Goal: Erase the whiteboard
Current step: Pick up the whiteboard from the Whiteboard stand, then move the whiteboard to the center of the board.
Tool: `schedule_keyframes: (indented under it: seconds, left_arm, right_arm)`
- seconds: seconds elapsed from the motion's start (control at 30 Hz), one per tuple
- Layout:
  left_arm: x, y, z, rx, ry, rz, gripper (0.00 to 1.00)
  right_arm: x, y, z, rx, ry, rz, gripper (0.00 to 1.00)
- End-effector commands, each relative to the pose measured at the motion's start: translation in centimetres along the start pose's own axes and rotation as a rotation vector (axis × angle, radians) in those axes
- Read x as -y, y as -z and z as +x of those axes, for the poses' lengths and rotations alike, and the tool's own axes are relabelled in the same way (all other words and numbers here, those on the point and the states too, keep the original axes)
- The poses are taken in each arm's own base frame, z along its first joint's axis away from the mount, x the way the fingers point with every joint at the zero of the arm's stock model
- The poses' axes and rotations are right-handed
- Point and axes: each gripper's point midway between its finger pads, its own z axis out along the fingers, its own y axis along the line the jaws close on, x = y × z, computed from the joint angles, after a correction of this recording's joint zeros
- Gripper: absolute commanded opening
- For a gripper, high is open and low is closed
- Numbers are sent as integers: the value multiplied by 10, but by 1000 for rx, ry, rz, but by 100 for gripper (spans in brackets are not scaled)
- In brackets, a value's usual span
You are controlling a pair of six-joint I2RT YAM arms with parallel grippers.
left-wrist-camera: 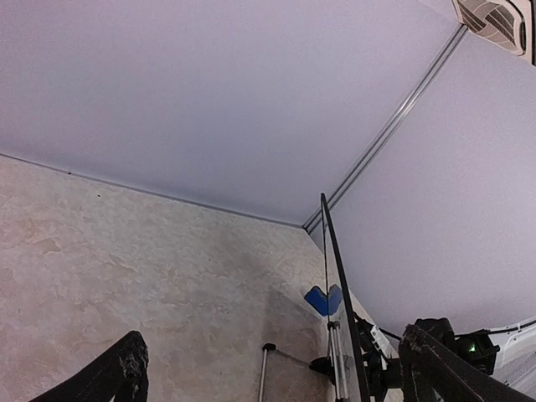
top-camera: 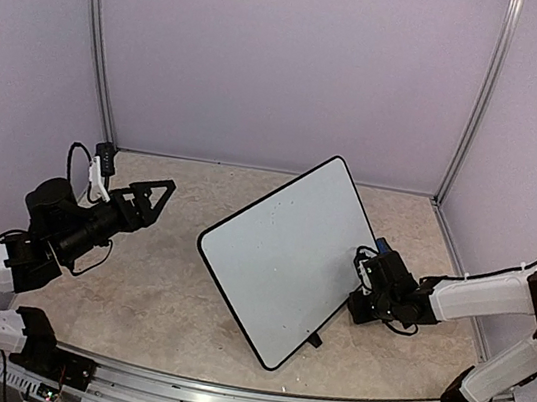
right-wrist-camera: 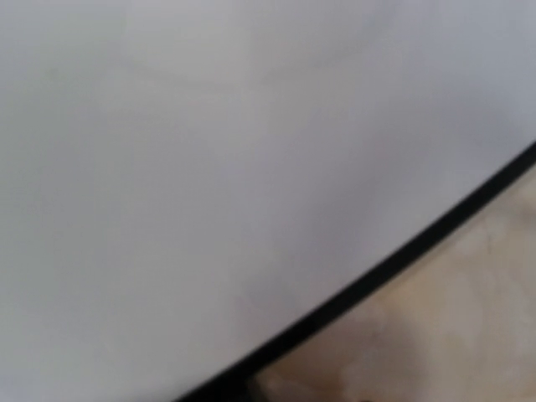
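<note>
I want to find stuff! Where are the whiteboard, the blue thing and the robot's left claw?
whiteboard (top-camera: 284, 264), top view, middle of its white face.
blue thing (left-wrist-camera: 322, 300), left wrist view, its blue side.
left gripper (top-camera: 159, 201), top view, gap between its open fingertips.

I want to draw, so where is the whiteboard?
In the top view the whiteboard stands near the middle of the table, with the right gripper at its right edge and the left gripper apart on its left.
</note>
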Motion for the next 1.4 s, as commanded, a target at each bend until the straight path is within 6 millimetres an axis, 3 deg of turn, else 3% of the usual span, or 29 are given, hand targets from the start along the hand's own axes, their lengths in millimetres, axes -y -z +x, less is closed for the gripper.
schedule_keyframes:
  seconds: [0.0, 0.37, 0.77, 1.07, 1.37]
  left_arm:
    - [-6, 2, 2, 2, 3, -21, 99]
    - [-7, 2, 0, 9, 7, -30, 99]
    - [-12, 6, -3, 26, 16, -50, 99]
    - [-23, 17, -17, 85, 32, -118, 99]
    - [-24, 23, -25, 115, 39, -129, 99]
  right_arm:
    - [-12, -4, -14, 70, 8, -42, 40]
    - [-32, -5, -15, 108, 20, -118, 21]
    - [-71, -6, -15, 111, 27, -146, 16]
    - [-104, -26, -14, 79, -52, -73, 15]
    - [-142, -58, -28, 76, -144, -74, 14]
